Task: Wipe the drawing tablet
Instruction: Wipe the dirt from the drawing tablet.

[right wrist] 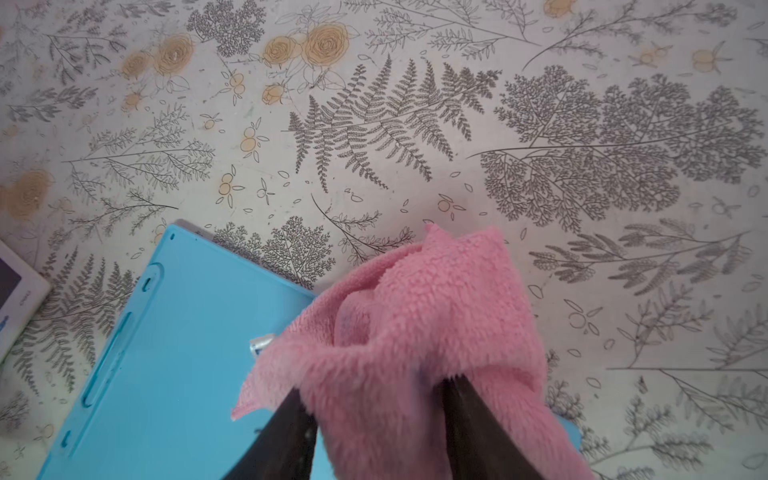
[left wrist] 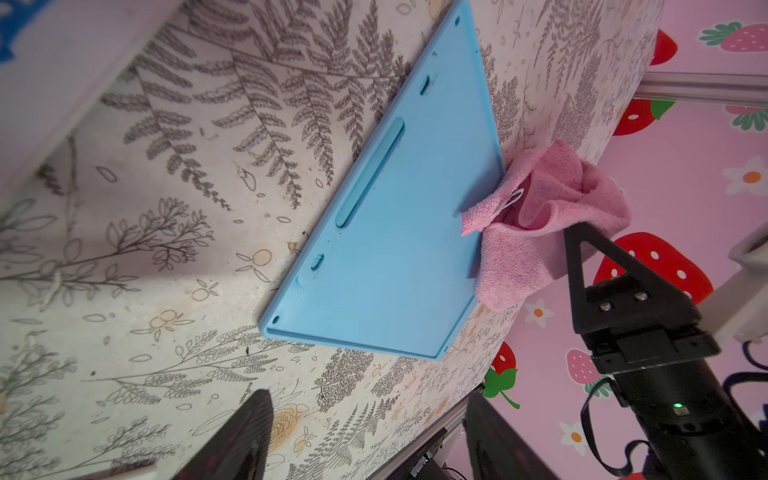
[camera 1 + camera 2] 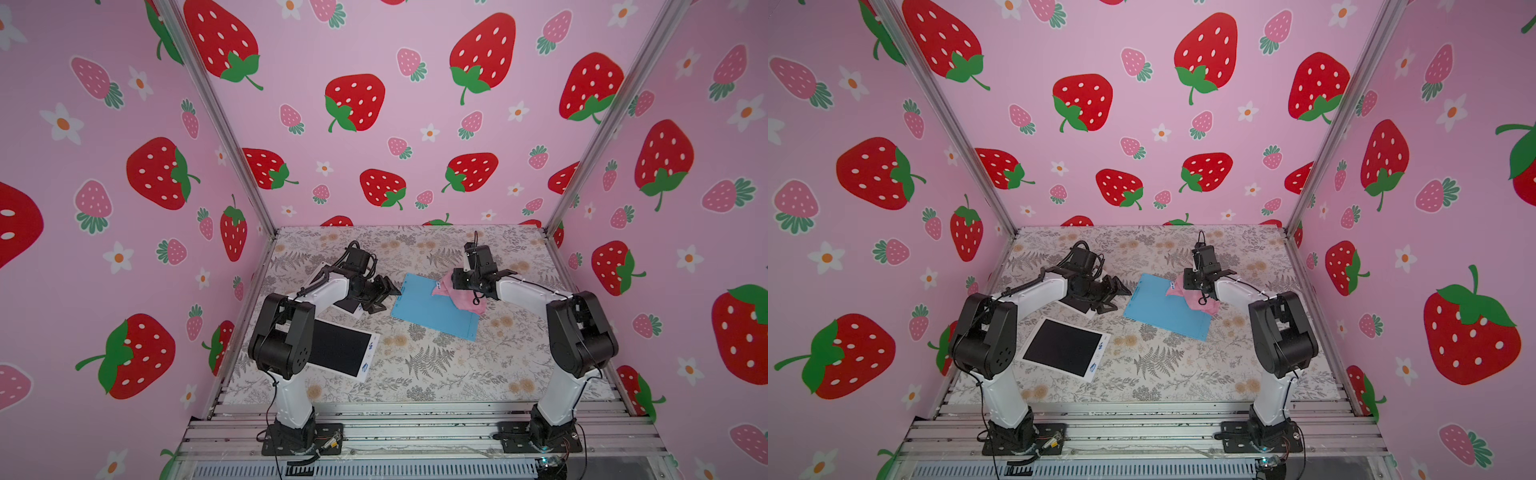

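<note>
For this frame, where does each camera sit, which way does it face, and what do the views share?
Top views: high at the front, looking down; both arms, left gripper, right gripper show.
Left wrist: on the left arm, looking across the flat light-blue drawing tablet to the pink fluffy cloth; its fingertips show.
Right wrist: looking down on the cloth between its fingers.
All share tablet and cloth.

Pink cloth (image 1: 419, 332) hides blue tablet (image 1: 174, 353) corner; right gripper (image 1: 374, 399) grip unclear.
</note>
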